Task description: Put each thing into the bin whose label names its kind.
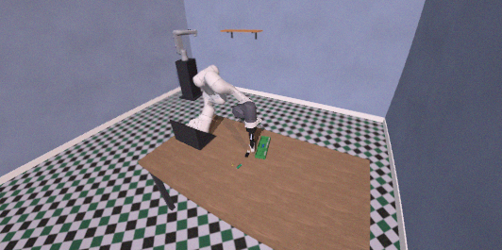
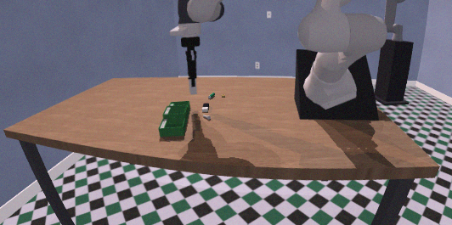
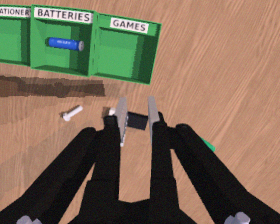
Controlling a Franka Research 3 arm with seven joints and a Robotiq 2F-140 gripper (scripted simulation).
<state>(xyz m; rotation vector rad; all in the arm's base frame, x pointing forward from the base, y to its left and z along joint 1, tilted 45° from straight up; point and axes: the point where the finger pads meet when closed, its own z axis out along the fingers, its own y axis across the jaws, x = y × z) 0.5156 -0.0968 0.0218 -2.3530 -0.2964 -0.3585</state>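
Hand [image 3: 136, 117] hovers above black-and-white block [image 3: 132, 121], fingers narrowed.
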